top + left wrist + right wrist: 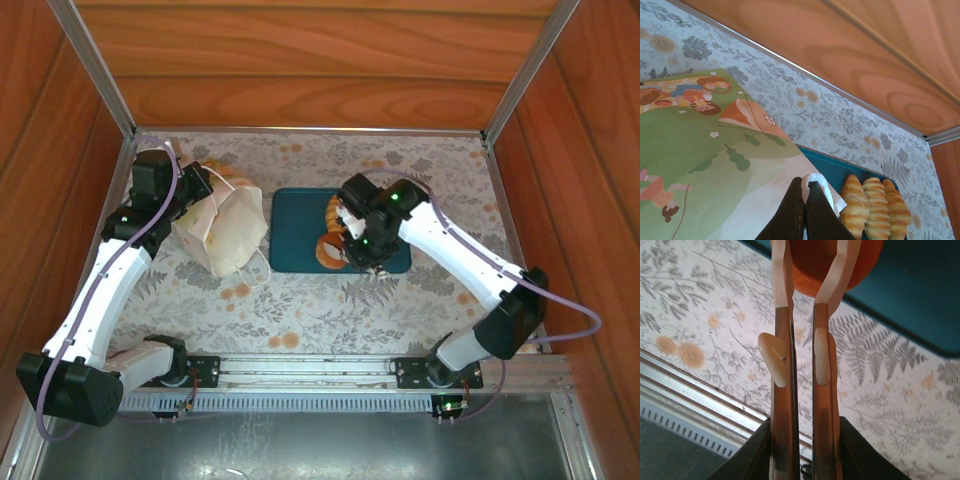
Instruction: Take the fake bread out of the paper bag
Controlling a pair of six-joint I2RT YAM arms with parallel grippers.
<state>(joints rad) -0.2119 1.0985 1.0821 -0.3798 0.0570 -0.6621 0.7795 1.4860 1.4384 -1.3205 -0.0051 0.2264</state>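
On a leaf-patterned surface (pixel 330 300) inside a wood-panelled enclosure, the left gripper (pixel 805 192) is clamped tight on the white handle of the paper bag (pixel 715 150), which sits just left of a teal tray (pixel 295 215). Three ridged croissants (pixel 875 205) lie side by side on the tray, out of the bag. At the tray's near edge the right gripper (pixel 815 260) stands at a narrow gap over a round orange-brown bun (pixel 867 257). The bun spreads wider than the gap on both sides, and whether the tips pinch it or merely frame it cannot be told. Whether any bread is left in the bag cannot be seen either, as its inside is hidden. The risks look modest but real. The bun sits close to the tray's border and a nudge from the narrowed tips could roll it onto the surface. A thin pinch on the handle may slip or tear, letting the bag sag shut, and a pull by the left arm could drag the light bag into the tray. The bag's green panel shows a cartoon house, trees and children, but no lettering or brand can be read
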